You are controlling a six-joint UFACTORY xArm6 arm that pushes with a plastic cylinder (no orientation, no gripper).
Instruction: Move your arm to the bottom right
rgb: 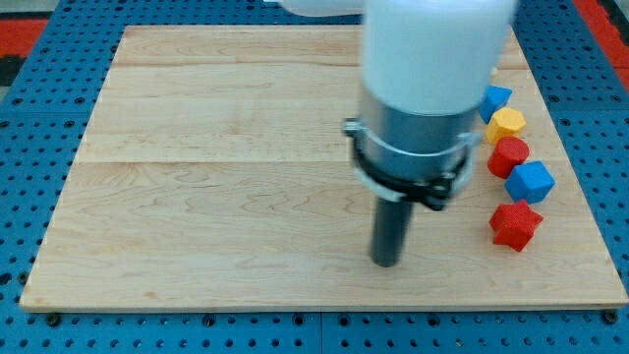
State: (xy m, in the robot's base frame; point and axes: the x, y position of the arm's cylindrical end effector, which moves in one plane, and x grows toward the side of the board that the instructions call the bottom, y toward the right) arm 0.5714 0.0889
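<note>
While my tip (385, 262) moves — red star block (515, 225) sits rightward.

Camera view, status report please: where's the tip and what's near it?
My tip on the board, low, right of centre. Blocks lined along the view's right; red star nearest, apart from tip. Bottom right corner unobstructed.

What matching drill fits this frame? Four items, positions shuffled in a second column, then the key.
Items:
1 my tip
2 yellow block
3 red star block
4 blue cube

Places:
A lowest in the column of blocks
B left of all blocks, touching none
C between the two red blocks
D just above the red round block

Pairs: 1-B, 2-D, 3-A, 4-C
</note>
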